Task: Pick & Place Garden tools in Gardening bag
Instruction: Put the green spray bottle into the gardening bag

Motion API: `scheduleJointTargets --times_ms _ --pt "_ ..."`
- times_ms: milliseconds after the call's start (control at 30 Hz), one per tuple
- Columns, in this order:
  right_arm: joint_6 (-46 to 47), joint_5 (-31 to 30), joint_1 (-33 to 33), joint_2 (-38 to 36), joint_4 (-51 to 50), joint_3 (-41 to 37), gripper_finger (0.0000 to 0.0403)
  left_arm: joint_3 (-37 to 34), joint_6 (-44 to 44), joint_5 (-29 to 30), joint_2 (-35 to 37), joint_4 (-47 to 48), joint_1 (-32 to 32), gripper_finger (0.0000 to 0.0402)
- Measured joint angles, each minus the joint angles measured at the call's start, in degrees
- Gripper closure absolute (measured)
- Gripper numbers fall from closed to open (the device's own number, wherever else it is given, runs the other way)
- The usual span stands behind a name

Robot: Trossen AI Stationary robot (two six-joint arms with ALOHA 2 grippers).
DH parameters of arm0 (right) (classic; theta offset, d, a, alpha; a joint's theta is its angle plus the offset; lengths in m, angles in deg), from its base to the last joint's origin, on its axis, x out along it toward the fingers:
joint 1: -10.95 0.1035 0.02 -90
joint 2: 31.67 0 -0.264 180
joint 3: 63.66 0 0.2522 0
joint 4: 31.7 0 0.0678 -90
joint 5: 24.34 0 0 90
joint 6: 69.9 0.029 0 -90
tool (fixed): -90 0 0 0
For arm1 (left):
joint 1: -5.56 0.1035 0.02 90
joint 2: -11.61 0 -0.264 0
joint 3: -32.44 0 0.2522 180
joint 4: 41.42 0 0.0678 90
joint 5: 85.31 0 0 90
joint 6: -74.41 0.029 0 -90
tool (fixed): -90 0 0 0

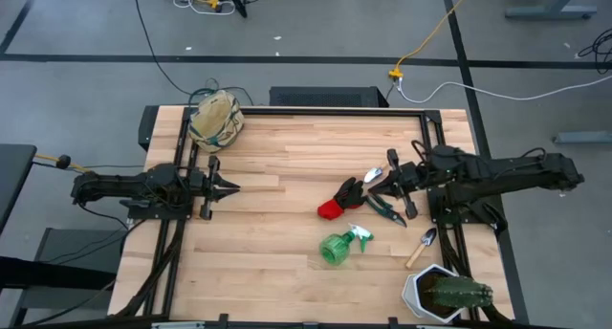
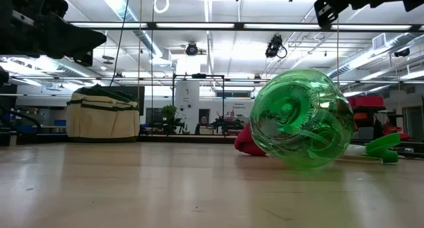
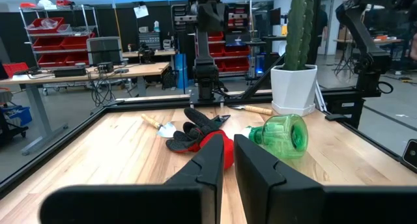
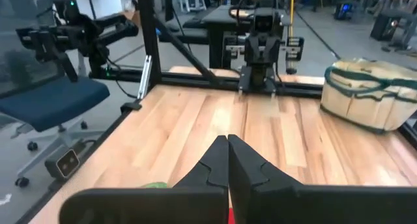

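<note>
The table (image 1: 287, 157) carries the whole job, and by my judgement nothing has been placed yet: this is the opening step, before the first pick.

The bag (image 1: 216, 118) sits at the far left corner of the table, mouth up, with no tool seen in it from above. It lies well apart from every tool.

My left arm waits at the left edge, near the bag. My left gripper (image 1: 228, 186) points across the table with its fingers (image 3: 212, 167) nearly together, a narrow slit between them and nothing in it.

My right arm reaches in from the right edge. My right gripper (image 4: 228, 160) has its fingers pressed together and empty, and it hangs over the cluster of tools.

Tools, all on the right half:
- spray bottle (image 1: 339, 246), lying on its side, nearest the front edge;
- glove (image 1: 341, 197), flat, just beside the shears;
- shears (image 1: 384, 210), on the table by my right gripper;
- one trowel (image 1: 422, 248) near the cactus pot (image 1: 442, 293), which is not to be packed;
- a second trowel (image 1: 374, 174) close under my right gripper.

Next move, as I judge it: part the right fingers, lower onto a handle, close, then carry it across to the bag.
</note>
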Motion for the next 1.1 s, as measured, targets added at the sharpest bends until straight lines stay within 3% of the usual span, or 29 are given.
scheduleJointTargets --times_ms 133,333,600,1000,1100 --pt "1.07 2.33 0.02 1.5 -2.74 1.99 0.0403 0.0 0.0 0.0 0.01 0.02 -0.01 0.0358" --pt "-2.02 2.61 0.0 5.72 -14.93 11.93 0.0403 0.0 0.0 0.01 0.0 -0.01 0.01 0.0358" --pt "-2.99 2.57 0.0 11.94 -22.9 21.13 0.0403 0.0 0.0 0.01 0.0 0.02 -0.01 0.0358" --pt "-2.91 2.7 0.0 17.37 -26.13 23.71 0.0403 0.0 0.0 0.01 0.0 -0.01 0.0 0.0358" --pt "-3.21 5.18 0.0 18.84 -26.97 23.71 0.0401 0.0 0.0 0.0 0.0 0.01 -0.01 0.0358"
